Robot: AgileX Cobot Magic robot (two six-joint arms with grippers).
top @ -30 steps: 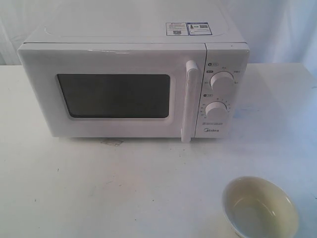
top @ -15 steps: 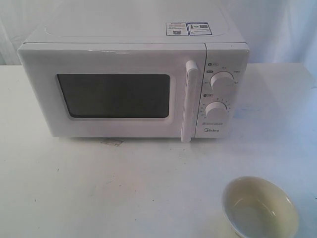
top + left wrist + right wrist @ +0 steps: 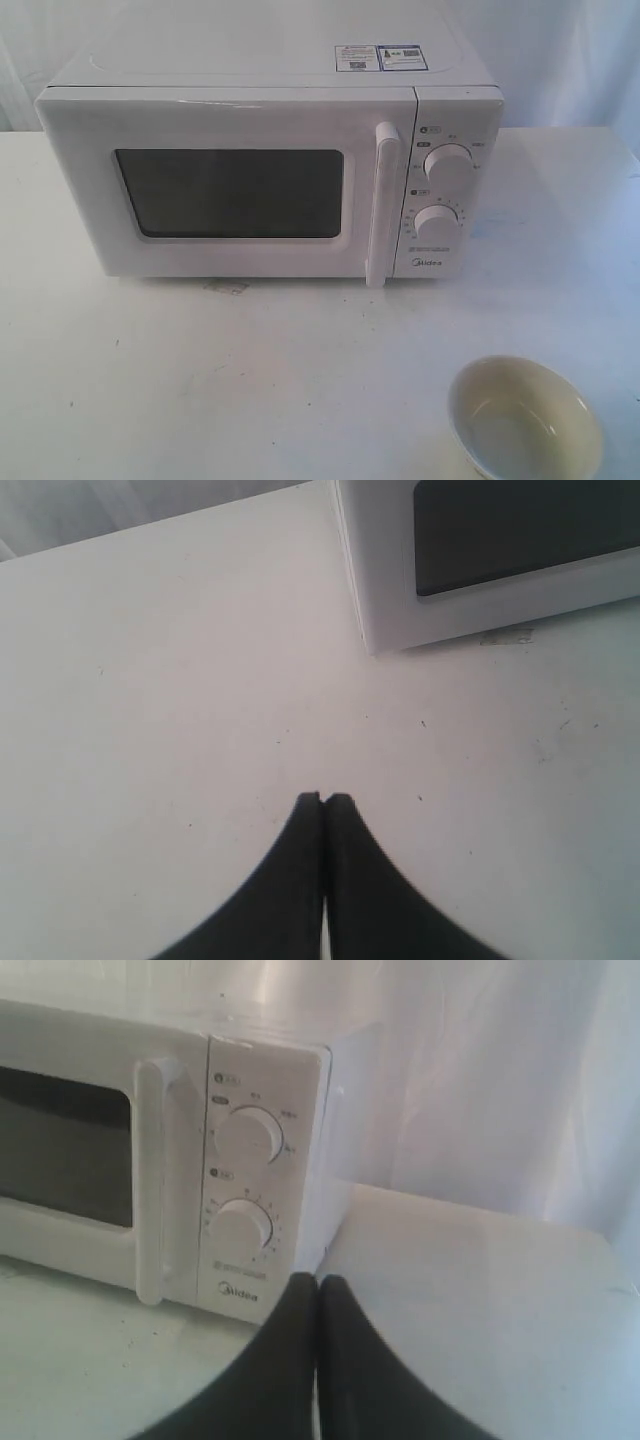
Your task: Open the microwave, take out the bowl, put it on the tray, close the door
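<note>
While the bowl (image 3: 525, 418) sits upright on the white surface (image 3: 250, 380), out in front of the microwave (image 3: 270, 100) near its right end, the door (image 3: 230, 190) is flush shut. The left gripper (image 3: 323, 800) hangs over bare surface by the microwave's front corner, jaws pressed together on nothing; the right gripper (image 3: 318, 1282), jaws likewise together, faces the knobs (image 3: 248, 1135).

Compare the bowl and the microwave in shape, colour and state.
The bowl is round and low; the microwave is boxy and far bigger. The bowl's inside is pale yellowish; the microwave is white with a dark window. The bowl is open-topped and empty; the microwave's door is shut. Both stand on the table.
</note>
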